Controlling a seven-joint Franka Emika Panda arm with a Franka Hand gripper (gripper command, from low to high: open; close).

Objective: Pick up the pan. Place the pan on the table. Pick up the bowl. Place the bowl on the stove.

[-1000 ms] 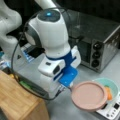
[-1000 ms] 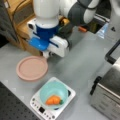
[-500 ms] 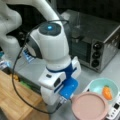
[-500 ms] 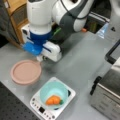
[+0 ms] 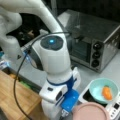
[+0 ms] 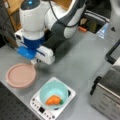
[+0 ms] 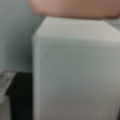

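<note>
Gripper (image 5: 65,113) low at a front view's bottom, under the blue-banded wrist, fingers hidden behind the housing; opening cannot be told. Pan (image 5: 91,111) just beside the gripper toward a front view's right, dusty pink, cut by the frame edge, held level. Bowl (image 5: 104,90) farther right and above the pan, seated on the stove (image 5: 113,107), an orange piece of food (image 5: 107,92) inside; bowl apparently already put on the dark plate. Toaster oven (image 5: 96,43) well apart behind, wooden block (image 5: 15,100) on the gripper's other side. Gripper (image 6: 34,61) in a front view below the blue block of the hand, close over the table (image 6: 82,65), its tip at the upper right rim of the pan (image 6: 21,75); pan held in the air, jaw spacing again not readable. Pan level above the grey surface, clear of the stove, hence judged as not yet set down. Bowl (image 6: 53,93) below and right of the gripper, centred on the stove (image 6: 40,106), carrot-like food (image 6: 53,100) inside, not touched by the hand. Wrist view: broad white block (image 7: 75,70) filling the frame, likely the gripper's own finger seen close, pink pan (image 7: 75,7) across the top edge, table (image 7: 15,37) to the left.
</note>
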